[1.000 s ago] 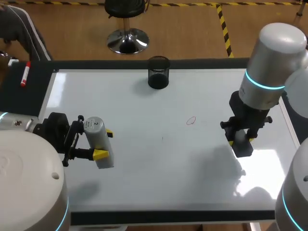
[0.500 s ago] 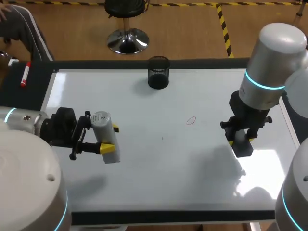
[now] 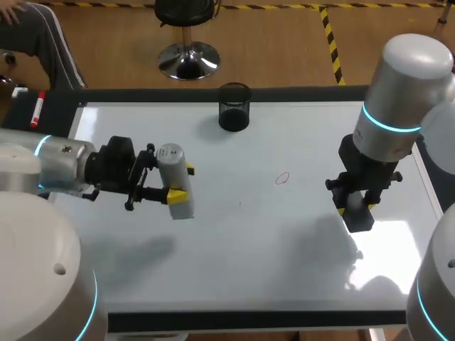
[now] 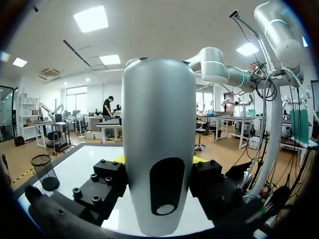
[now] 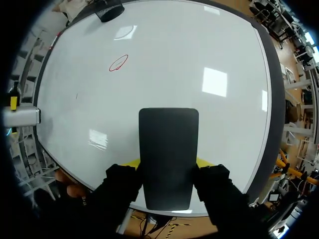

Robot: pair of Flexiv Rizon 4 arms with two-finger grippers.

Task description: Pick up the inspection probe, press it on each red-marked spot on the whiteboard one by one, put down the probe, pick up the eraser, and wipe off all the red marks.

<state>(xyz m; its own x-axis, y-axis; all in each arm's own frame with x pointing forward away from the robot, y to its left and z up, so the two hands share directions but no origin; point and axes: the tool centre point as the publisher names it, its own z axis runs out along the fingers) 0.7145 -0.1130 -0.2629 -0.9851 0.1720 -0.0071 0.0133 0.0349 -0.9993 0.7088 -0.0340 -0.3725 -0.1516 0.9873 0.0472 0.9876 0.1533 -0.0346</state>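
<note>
The inspection probe (image 3: pixel 171 160), a silver-grey cylinder, is clamped between the yellow-tipped fingers of my left gripper (image 3: pixel 181 183), which holds it over the left half of the whiteboard (image 3: pixel 249 270). In the left wrist view the probe (image 4: pixel 159 124) stands upright in that gripper (image 4: pixel 158 167). A single red-circled mark (image 3: pixel 283 177) lies right of the board's centre. My right gripper (image 3: pixel 355 206) is shut on the black eraser (image 3: pixel 360 218) above the board's right side. From the right wrist view the eraser (image 5: pixel 168 149) fills the gripper (image 5: pixel 168 167), with the red mark (image 5: pixel 118 62) some way ahead.
A black mesh cup (image 3: pixel 234 106) stands at the board's far edge, near the middle. A red marker pen (image 3: pixel 35 110) lies on the dark table surface to the left of the board.
My left arm has carried the probe to the right and slightly farther from the near edge, toward the board's middle. The right arm and eraser have stayed put.
</note>
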